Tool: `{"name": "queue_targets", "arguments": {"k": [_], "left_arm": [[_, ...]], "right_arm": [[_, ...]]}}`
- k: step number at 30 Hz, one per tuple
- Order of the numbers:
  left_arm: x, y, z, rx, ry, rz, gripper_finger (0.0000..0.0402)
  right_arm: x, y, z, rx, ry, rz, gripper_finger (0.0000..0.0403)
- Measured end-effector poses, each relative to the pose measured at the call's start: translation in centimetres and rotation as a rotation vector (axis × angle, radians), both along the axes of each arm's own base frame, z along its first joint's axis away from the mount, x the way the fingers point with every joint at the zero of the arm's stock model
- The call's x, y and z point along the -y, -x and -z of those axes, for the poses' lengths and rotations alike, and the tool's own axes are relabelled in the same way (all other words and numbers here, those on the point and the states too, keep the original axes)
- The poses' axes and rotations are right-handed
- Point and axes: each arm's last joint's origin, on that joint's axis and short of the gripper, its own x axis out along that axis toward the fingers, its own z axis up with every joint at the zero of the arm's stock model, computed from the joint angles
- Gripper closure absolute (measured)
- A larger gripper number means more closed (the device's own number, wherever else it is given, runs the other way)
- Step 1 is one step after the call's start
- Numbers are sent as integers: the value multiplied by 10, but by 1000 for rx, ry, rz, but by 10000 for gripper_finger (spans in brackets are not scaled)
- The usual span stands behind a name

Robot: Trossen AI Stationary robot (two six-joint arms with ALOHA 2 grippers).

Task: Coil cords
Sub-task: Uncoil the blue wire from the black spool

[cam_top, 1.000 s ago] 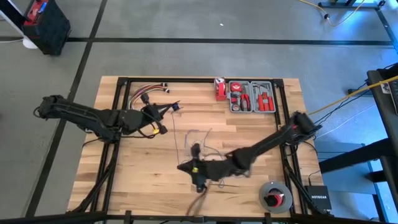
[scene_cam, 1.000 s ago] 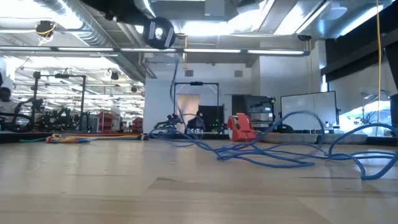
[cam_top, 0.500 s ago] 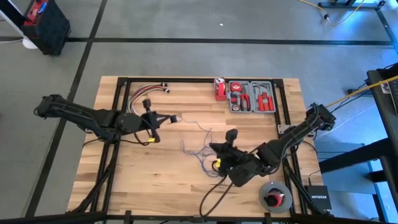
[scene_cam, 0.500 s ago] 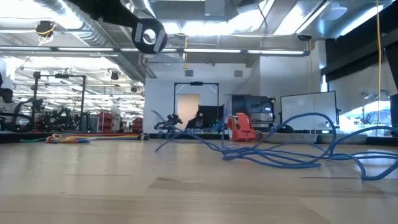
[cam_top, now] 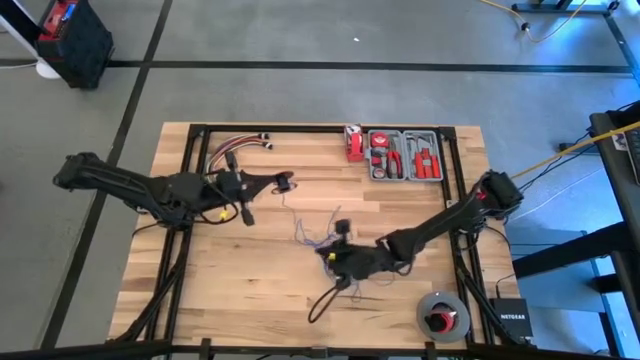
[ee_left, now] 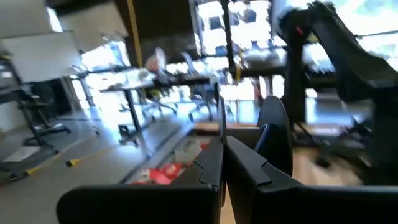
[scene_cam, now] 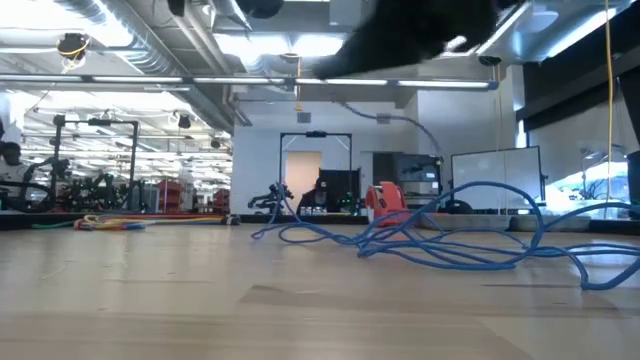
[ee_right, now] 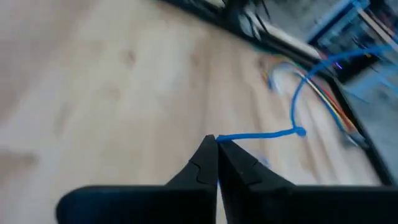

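Blue-violet and string-thin, the cords (cam_top: 318,237) lay in a loose tangle near the middle of the pale butcher-block table (cam_top: 200,290), far finer than either gripper; in the low view they rose in springy loops and arcs off the wood, which suggested a light, wiry strand that holds its curl. The right gripper (cam_top: 340,232) hung low over that tangle, toward the table's near edge, its dark tapered fingers pressed together; its wrist view showed a blue strand pinched right at the tips and running away in a bend. The left gripper (cam_top: 285,183) reached in from the left side toward the far half of the table, fingers likewise clenched; a strand seemed to lead down from it to the heap, though whether it actually gripped the wire could not be told. The step in hand looked like drawing the strand out to lay it into rings; done well, it would probably call for slow, even pulls with light tension between the two ends, since so thin a wire could slip from the tips or snarl on its own loops. A bundle of red, yellow and white wires (cam_top: 228,150) lay by the far left corner; a grey tray of red-handled tools (cam_top: 404,155) sat along the far edge.
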Motion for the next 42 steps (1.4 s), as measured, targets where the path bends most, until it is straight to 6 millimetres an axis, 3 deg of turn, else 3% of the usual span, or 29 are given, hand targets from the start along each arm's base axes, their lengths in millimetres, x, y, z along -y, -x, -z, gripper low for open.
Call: {"name": "queue_targets", "arguments": {"k": [5, 12, 18, 26, 29, 34, 42], "left_arm": [[-9, -8, 9, 71, -17, -88, 396], [-24, -15, 23, -74, -96, -236, 396], [-34, -14, 33, -180, -119, -333, 396], [-37, -12, 46, -362, -200, -347, 396], [-35, -10, 55, -496, -275, -319, 396], [-30, -6, 65, -657, -391, -266, 396], [-4, -9, 55, -625, -599, -132, 396]], "right_arm": [[-10, -26, 0, 99, -15, -153, 398], [-36, -34, -56, 224, 60, -283, 398], [-56, -11, -120, 316, 215, -206, 398], [-60, 38, -165, 295, 381, 42, 398], [-55, 57, -165, 226, 419, 158, 398], [-37, 79, -145, 87, 323, 233, 398], [3, 94, -76, -111, 272, 474, 398]]}}
